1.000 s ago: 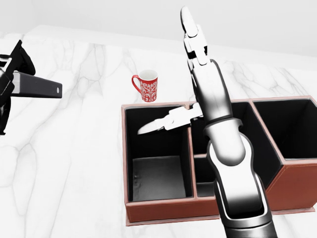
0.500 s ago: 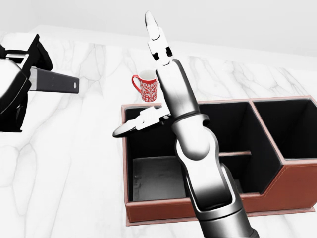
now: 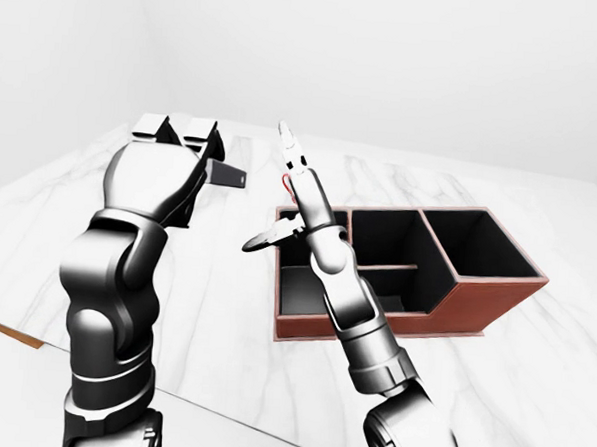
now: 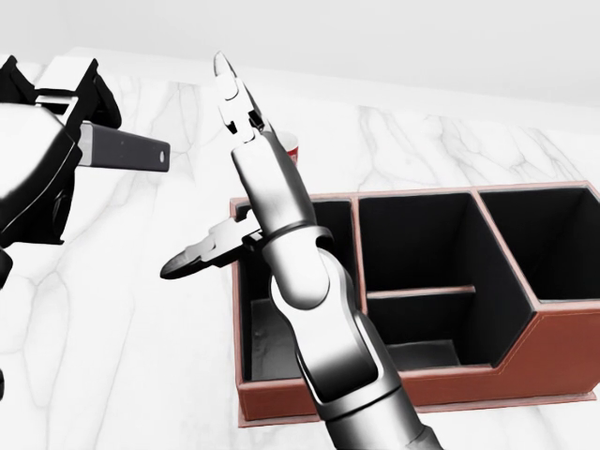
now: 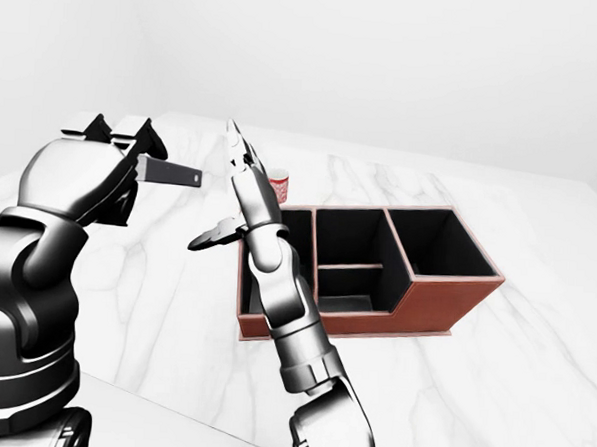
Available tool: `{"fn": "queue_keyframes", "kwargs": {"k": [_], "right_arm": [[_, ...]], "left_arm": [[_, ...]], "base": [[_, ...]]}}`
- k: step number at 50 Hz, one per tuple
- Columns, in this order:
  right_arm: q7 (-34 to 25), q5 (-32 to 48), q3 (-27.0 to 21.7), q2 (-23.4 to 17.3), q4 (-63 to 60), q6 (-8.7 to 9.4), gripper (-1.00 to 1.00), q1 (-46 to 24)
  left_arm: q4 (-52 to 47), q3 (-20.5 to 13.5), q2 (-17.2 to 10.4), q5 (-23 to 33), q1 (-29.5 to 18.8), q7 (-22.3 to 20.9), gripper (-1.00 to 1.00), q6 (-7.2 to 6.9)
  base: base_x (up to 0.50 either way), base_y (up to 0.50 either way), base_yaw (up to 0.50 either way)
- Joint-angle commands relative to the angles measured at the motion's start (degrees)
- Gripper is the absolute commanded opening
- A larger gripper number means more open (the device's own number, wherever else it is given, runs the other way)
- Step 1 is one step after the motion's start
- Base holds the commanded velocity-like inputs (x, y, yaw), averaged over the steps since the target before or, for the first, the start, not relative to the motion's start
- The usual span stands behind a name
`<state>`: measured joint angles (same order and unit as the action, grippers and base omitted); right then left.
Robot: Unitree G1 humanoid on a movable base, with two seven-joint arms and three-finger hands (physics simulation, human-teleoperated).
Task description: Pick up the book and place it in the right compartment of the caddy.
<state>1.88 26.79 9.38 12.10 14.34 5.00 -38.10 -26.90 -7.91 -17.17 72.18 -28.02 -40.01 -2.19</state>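
Observation:
A dark grey flat slab, which looks like the book [image 4: 122, 148] seen edge-on, sticks out to the right of my left hand [image 4: 70, 117]. The left hand's fingers are closed round it, high at the left of the head view, above the marble table. The red-brown caddy [image 4: 412, 193] with black insides lies at the right, and its right compartment [image 4: 553, 246] holds nothing. My right hand [image 4: 202, 169] is open over the caddy's left edge, one finger pointing up and the thumb [image 4: 192, 258] out to the left. It holds nothing.
A red patterned mug [image 5: 277, 187] stands just beyond the caddy's left compartment, mostly hidden by my right arm in the head view. The white marble table [image 3: 214, 309] ends in an edge at the lower left of the left-eye view.
My right arm has swung left, from over the caddy's middle compartment to its left edge. My left hand with the book has moved right, further into the head view.

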Motion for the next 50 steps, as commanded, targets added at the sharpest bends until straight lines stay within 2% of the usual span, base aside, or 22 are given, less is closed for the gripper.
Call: {"fn": "queue_keyframes", "kwargs": {"k": [1, 6, 10, 13, 15, 17, 18, 19, 20, 21, 24, 26, 28, 31, 35, 36, 39, 41, 43, 44, 46, 50], "right_arm": [[1.32, 0.13, 0.02, 1.59, 4.73, -0.18, 1.0, -2.03], [1.9, -0.14, -0.04, 1.56, 6.31, -1.3, 1.0, -2.55], [1.41, -0.05, -0.05, 1.84, 5.6, -0.02, 1.0, -3.34], [2.2, -0.17, -0.02, 1.93, 7.47, -1.78, 1.0, -3.44], [1.56, 0.05, 0.03, 2.2, 6.41, -0.27, 1.0, -4.03], [2.11, 0.08, 0.12, 2.19, 7.86, -1.69, 1.0, -3.93], [1.42, 0.16, -0.06, 2.37, 6.57, 0.0, 1.0, -4.65], [1.45, 0.15, -0.06, 2.39, 6.53, 0.0, 1.0, -4.69], [2.2, 0.06, 0.04, 2.27, 8.18, -1.69, 1.0, -4.31], [2.24, 0.05, -0.02, 2.3, 8.43, -1.73, 1.0, -4.52], [1.47, 0.23, 0.03, 2.73, 6.8, 0.0, 1.0, -5.39], [1.7, 0.45, 0.26, 2.83, 7.3, -0.19, 1.0, -5.16], [2.36, 0.53, 0.39, 2.8, 8.71, -1.95, 1.0, -4.63], [1.44, 0.71, 0.22, 3.21, 7.22, 0.0, 1.0, -5.62], [2.02, 0.69, 0.44, 3.36, 8.36, -1.01, 1.0, -5.72], [1.64, 0.77, 0.32, 3.54, 7.73, 0.0, 1.0, -6.28], [2.54, 0.86, 0.52, 3.56, 9.78, -2.29, 1.0, -5.83], [1.66, 1.0, 0.36, 3.96, 8.21, -0.06, 1.0, -6.71], [2.84, 0.93, 0.56, 4.0, 10.7, -2.62, 1.0, -6.32], [2.98, 1.01, 0.55, 4.1, 11.13, -2.85, 1.0, -6.5], [2.19, 1.2, 0.45, 4.6, 9.89, -0.72, 1.0, -7.68], [3.34, 1.37, 0.65, 4.72, 12.52, -3.41, 1.0, -7.3]], "left_arm": [[-0.46, 0.87, 0.85, 0.21, 0.95, 0.01, -1.0, 0.78], [-1.36, 1.23, 1.75, 0.2, 2.39, 0.01, -1.0, 1.13], [-1.6, 1.17, 1.74, 0.12, 2.0, 0.01, -1.0, 1.13], [-1.62, 1.24, 1.78, -0.08, 2.24, 0.01, -1.0, 1.31], [-1.87, 1.42, 2.28, 0.04, 3.47, 0.01, -1.0, 1.55], [-1.85, 1.39, 2.28, 0.03, 3.62, 0.01, -1.0, 1.73], [-1.84, 1.37, 2.32, 0.02, 3.53, 0.01, -1.0, 1.72], [-1.89, 1.36, 2.31, -0.02, 3.5, 0.01, -1.0, 1.73], [-1.91, 1.34, 2.3, -0.04, 3.41, 0.01, -1.0, 1.71], [-1.91, 1.33, 2.25, -0.04, 3.27, 0.01, -1.0, 1.7], [-2.51, 1.41, 2.19, -0.04, 2.95, 0.01, -1.0, 1.58], [-2.35, 1.54, 2.49, 0.04, 3.72, 0.01, -1.0, 1.88], [-2.34, 1.53, 2.6, 0.07, 4.21, 0.01, -1.0, 2.11], [-3.07, 1.62, 2.94, -0.13, 4.9, 0.01, -1.0, 2.17], [-3.15, 1.53, 2.87, -0.34, 4.57, 0.01, -1.0, 2.18], [-2.98, 1.57, 2.9, -0.29, 4.89, 0.01, -1.0, 2.36], [-2.91, 1.66, 3.09, -0.23, 5.28, 0.01, -1.0, 2.53], [-2.92, 1.75, 3.21, -0.18, 5.34, 0.01, -1.0, 2.58], [-3.19, 1.85, 3.31, -0.17, 5.21, 0.01, -1.0, 2.48], [-3.4, 1.8, 3.28, -0.27, 4.76, 0.01, -1.0, 2.31], [-3.7, 1.99, 3.55, -0.18, 5.42, 0.01, -1.0, 2.44], [-3.53, 1.93, 3.67, -0.39, 5.56, 0.01, -1.0, 2.53]], "base": [[0.0, 0.0, 0.0], [0.0, 0.0, 0.0], [0.0, 0.0, 0.0], [0.0, 0.0, 0.0], [0.0, 0.0, 0.0], [0.0, 0.0, 0.0], [0.0, 0.0, 0.0], [0.0, 0.0, 0.0], [0.0, 0.0, 0.0], [0.0, 0.0, 0.0], [0.0, 0.0, 0.0], [0.0, 0.0, 0.0], [0.0, 0.0, 0.0], [0.0, 0.0, 0.0], [0.0, 0.0, 0.0], [0.0, 0.0, 0.0], [0.0, 0.0, 0.0], [0.0, 0.0, 0.0], [0.0, 0.0, 0.0], [0.0, 0.0, 0.0], [0.0, 0.0, 0.0], [0.0, 0.0, 0.0]]}}
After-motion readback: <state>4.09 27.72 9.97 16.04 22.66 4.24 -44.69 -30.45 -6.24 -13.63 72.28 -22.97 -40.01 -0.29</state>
